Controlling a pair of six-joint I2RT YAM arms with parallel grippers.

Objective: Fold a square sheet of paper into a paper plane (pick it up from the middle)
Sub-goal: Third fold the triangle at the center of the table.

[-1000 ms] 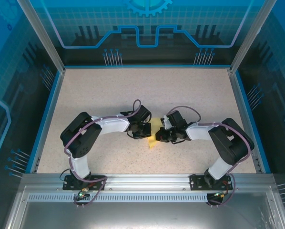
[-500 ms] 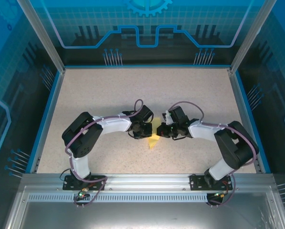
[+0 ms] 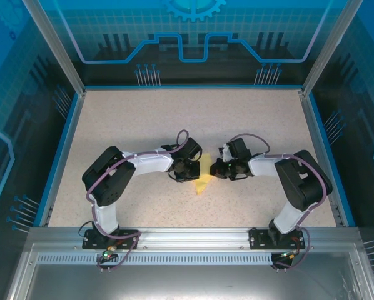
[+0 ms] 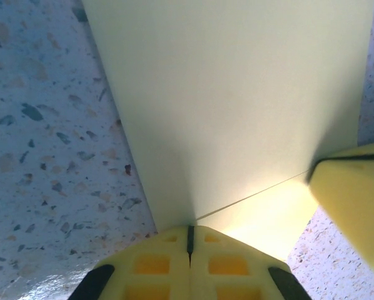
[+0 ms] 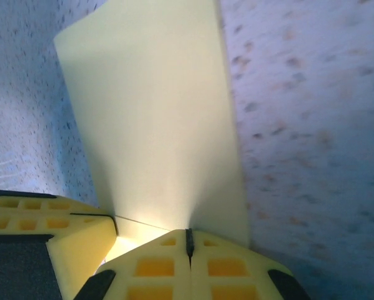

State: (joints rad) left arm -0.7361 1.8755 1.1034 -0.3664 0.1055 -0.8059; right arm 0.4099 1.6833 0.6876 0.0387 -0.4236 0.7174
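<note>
The square sheet of paper (image 3: 202,184) is pale yellow and lies between my two grippers on the middle of the table, a pointed corner toward the near side. My left gripper (image 3: 189,171) is shut on its left part and my right gripper (image 3: 216,170) on its right part. In the left wrist view the paper (image 4: 237,100) rises from the shut left gripper (image 4: 190,230), with a thin straight line running across to the right gripper's finger (image 4: 356,200). In the right wrist view the paper (image 5: 156,125) rises from the shut right gripper (image 5: 188,232), beside the left gripper's finger (image 5: 55,234).
The speckled beige table (image 3: 143,119) is framed by a blue rim (image 3: 65,150) and aluminium posts. Both arm bases sit on the metal rail (image 3: 187,236) at the near edge.
My right gripper has shifted a little away and to the right, its forearm swinging to lie more level. The left arm and the paper have hardly moved.
</note>
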